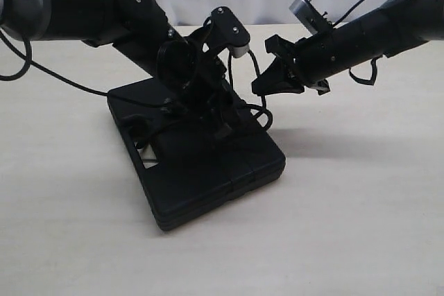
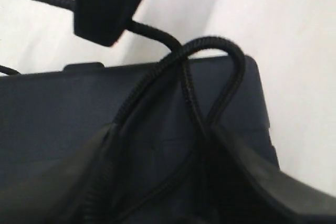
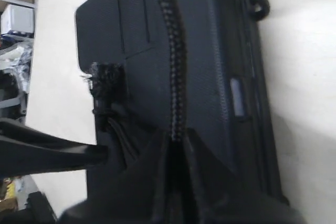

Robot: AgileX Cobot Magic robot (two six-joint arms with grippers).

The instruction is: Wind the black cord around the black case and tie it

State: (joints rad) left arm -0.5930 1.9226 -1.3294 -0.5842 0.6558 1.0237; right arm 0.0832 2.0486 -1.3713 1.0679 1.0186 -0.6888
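Right hand [image 3: 174, 137] pinching black cord [image 3: 173, 56], clear only in wrist view, left hand [image 2: 167, 145] open

You have open pale tabletop [image 1: 361, 227] along the near and right sides of the flat matte black plastic case [image 1: 208, 171]. Over the lid it is crowded: the left gripper [image 1: 218, 126] hovers above it, the right gripper [image 1: 262, 88] hangs just beside, and thin black braided cord [image 2: 215, 41] loops between them.
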